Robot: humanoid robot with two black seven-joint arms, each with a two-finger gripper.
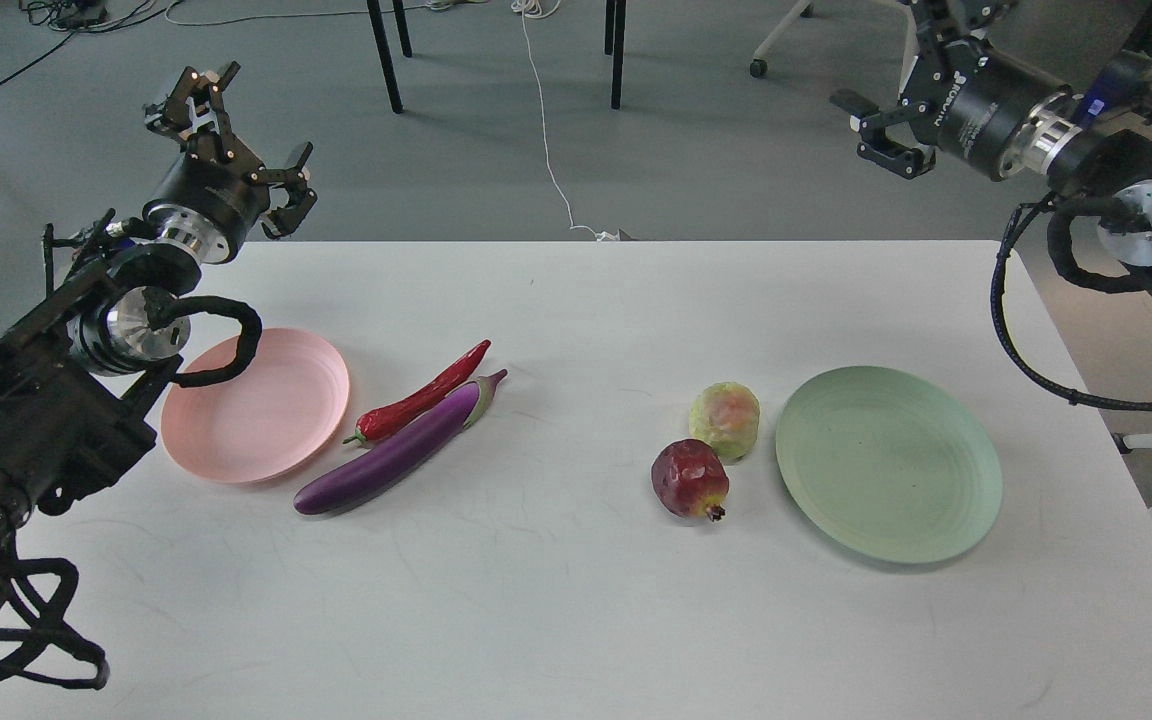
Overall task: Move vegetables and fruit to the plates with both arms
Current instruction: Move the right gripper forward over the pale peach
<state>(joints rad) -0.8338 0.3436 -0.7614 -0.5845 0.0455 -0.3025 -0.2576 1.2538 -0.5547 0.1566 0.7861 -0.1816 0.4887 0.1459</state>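
The purple eggplant and the red chili pepper lie side by side on the white table, just right of the empty pink plate. The dark red pomegranate and the yellow-green fruit sit close together, just left of the empty green plate. My left gripper is open and empty, held high beyond the table's far left corner. My right gripper is open and empty, high past the far right corner, with its upper finger partly cut off by the view's top edge.
The white table ends on the right near the green plate. Beyond its far edge are grey floor, black table legs, a white cable and a wheeled chair base. My left arm's cable loop hangs over the pink plate's left rim.
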